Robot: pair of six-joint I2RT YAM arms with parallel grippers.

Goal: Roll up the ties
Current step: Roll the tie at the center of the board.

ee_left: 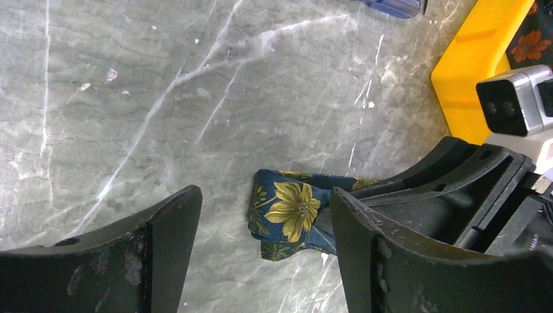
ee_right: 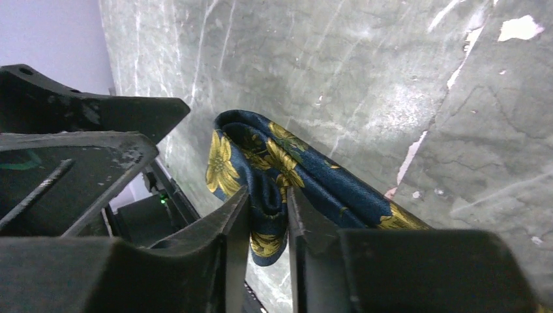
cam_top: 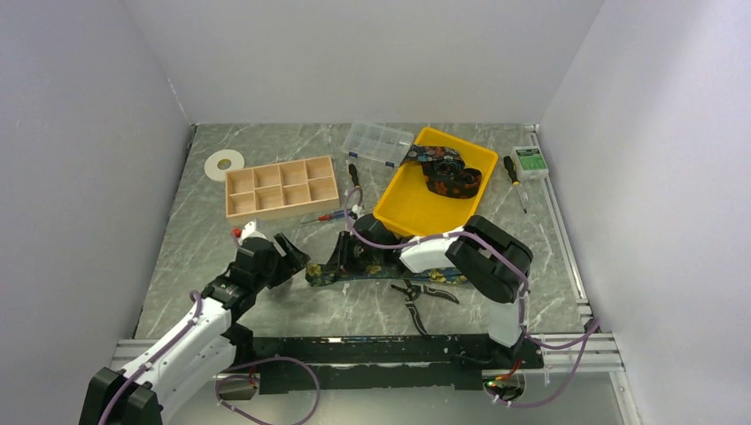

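Observation:
A navy tie with yellow flowers (cam_top: 440,277) lies flat across the table in front of the arms. My right gripper (cam_top: 343,259) is shut on its folded left end; the right wrist view shows the fabric (ee_right: 277,163) pinched between the fingers (ee_right: 269,212). My left gripper (cam_top: 290,256) is open just left of that end. In the left wrist view the fold (ee_left: 290,210) sits between its open fingers (ee_left: 264,195), nearer the right one, with my right gripper beside it. A second dark tie with orange flowers (cam_top: 450,173) lies loosely coiled in the yellow tray (cam_top: 406,209).
Black-handled pliers (cam_top: 413,297) lie just in front of the flat tie. A wooden compartment box (cam_top: 282,188), a clear plastic organiser (cam_top: 379,142), a white tape roll (cam_top: 224,165), screwdrivers (cam_top: 514,173) and a green box (cam_top: 531,162) stand at the back.

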